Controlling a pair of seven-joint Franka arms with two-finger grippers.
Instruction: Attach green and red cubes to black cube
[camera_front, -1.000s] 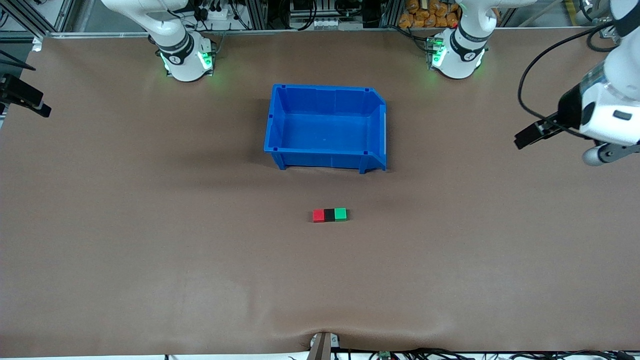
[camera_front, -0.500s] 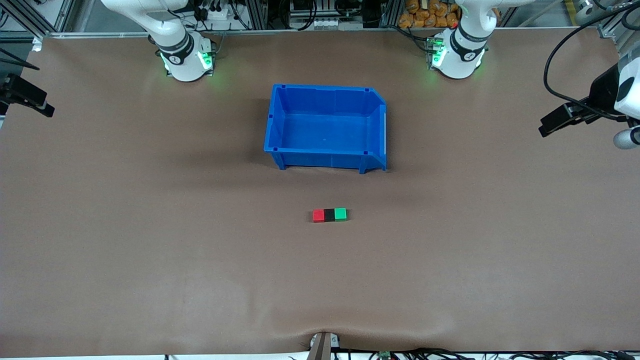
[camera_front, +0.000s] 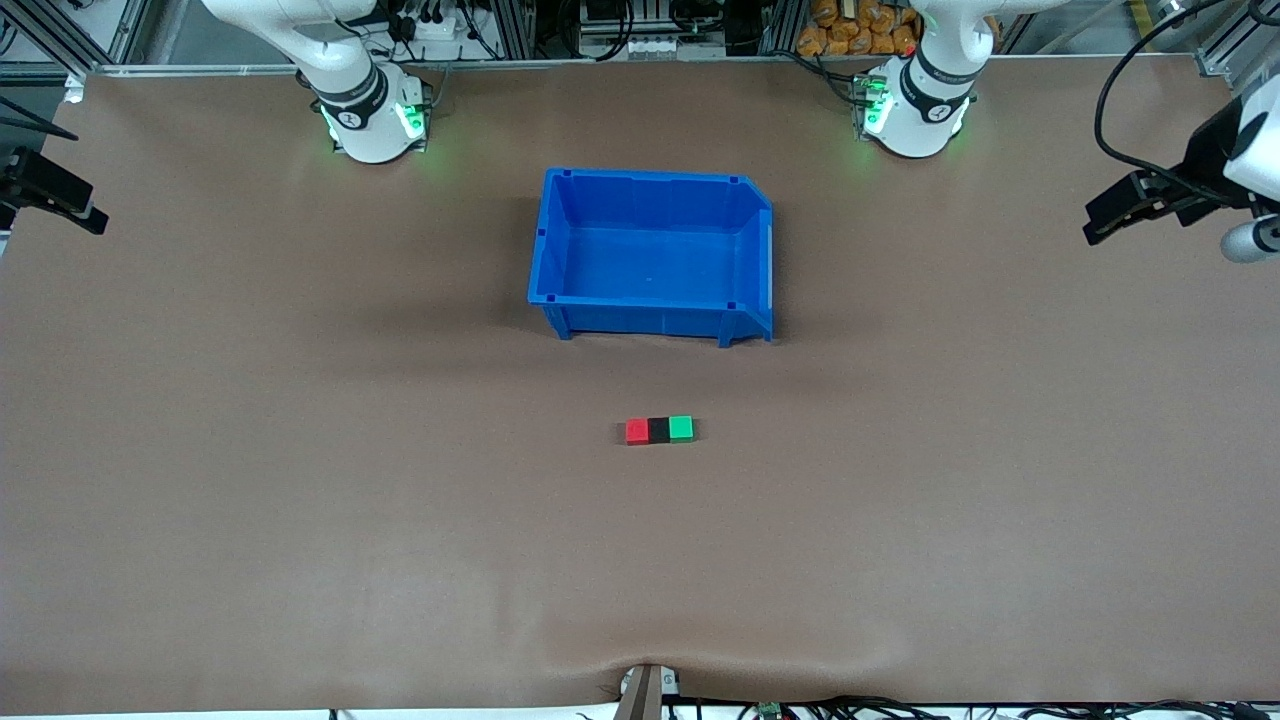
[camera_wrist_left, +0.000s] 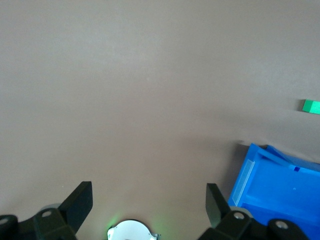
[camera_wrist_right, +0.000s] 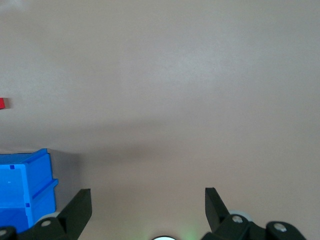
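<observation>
The red cube (camera_front: 637, 431), black cube (camera_front: 658, 430) and green cube (camera_front: 681, 428) sit touching in one row on the brown table, black in the middle, nearer to the front camera than the blue bin. My left gripper (camera_front: 1110, 215) hangs open and empty in the air over the left arm's end of the table. My right gripper (camera_front: 55, 195) hangs open and empty over the right arm's end. The left wrist view shows its open gripper (camera_wrist_left: 148, 200) and the green cube (camera_wrist_left: 311, 106) at the frame edge. The right wrist view shows its open gripper (camera_wrist_right: 147, 200) and a sliver of the red cube (camera_wrist_right: 1, 103).
An empty blue bin (camera_front: 640, 320) stands mid-table between the cubes and the arm bases; it also shows in the left wrist view (camera_wrist_left: 245, 175) and the right wrist view (camera_wrist_right: 35, 200). A clamp (camera_front: 645, 690) sits at the table's near edge.
My left gripper has drawn back from the middle toward the left arm's end of the table, rising. The right gripper and the row of cubes have hardly moved.
</observation>
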